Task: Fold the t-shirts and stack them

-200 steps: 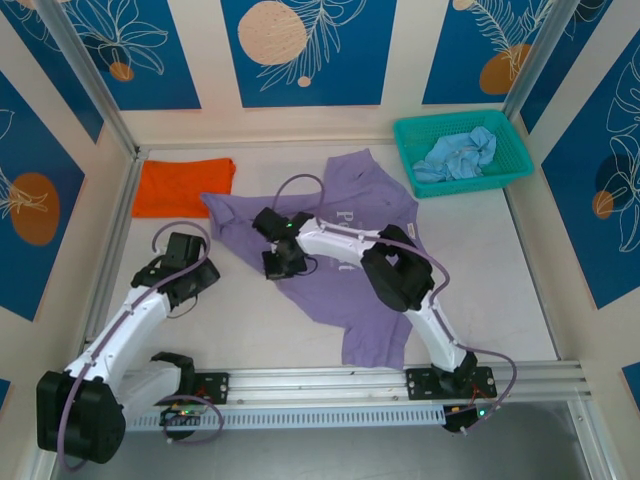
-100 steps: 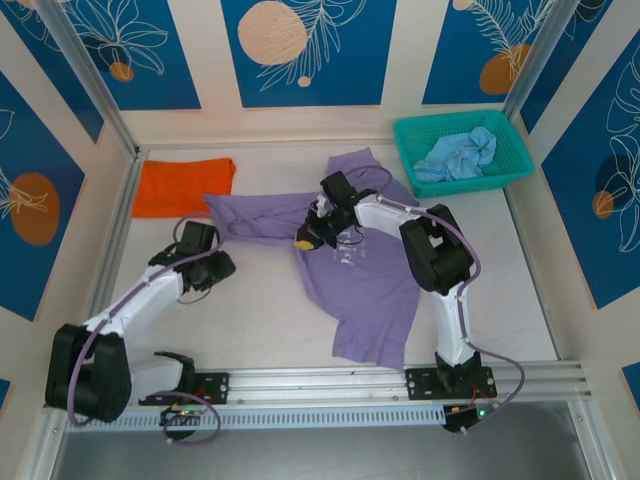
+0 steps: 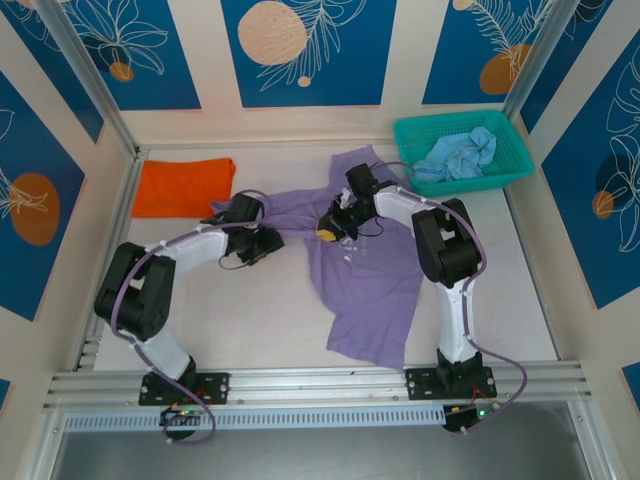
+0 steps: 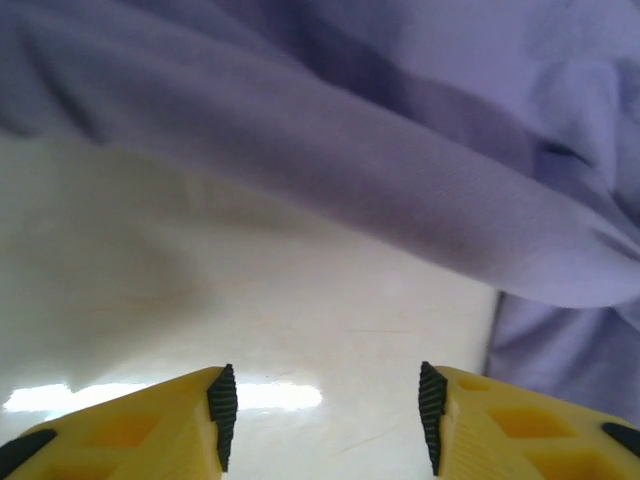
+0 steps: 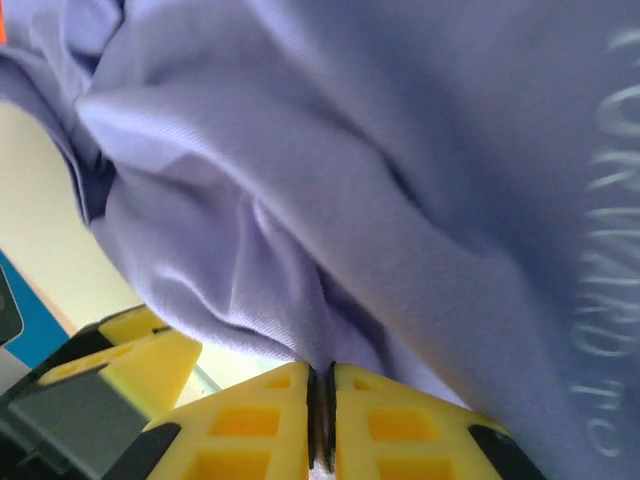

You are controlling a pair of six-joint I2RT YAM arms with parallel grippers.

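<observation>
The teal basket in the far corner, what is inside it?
A crumpled pale blue t-shirt lies inside the teal basket. It covers much of the floor, so anything beneath it cannot be seen.

The left arm [image 3: 190, 243] and the right arm [image 3: 452, 305] look alike: glossy white links joined by bulky black joint housings [image 3: 443, 250]. A thin purple cable [image 3: 476, 262] loops along the outside of each arm, from joint to joint, down to a black base plate [image 3: 448, 381]. A small green light [image 3: 480, 411] glows on a board just below each base. The left gripper [image 4: 325, 400] has bright yellow plastic fingers [image 4: 130, 430] with square hollows moulded into them, and black ribbed pads [image 4: 222, 404] line their inner faces. The right gripper [image 5: 322, 385] has the same yellow fingers [image 5: 245, 425], with a black inset towards each outer edge.
</observation>
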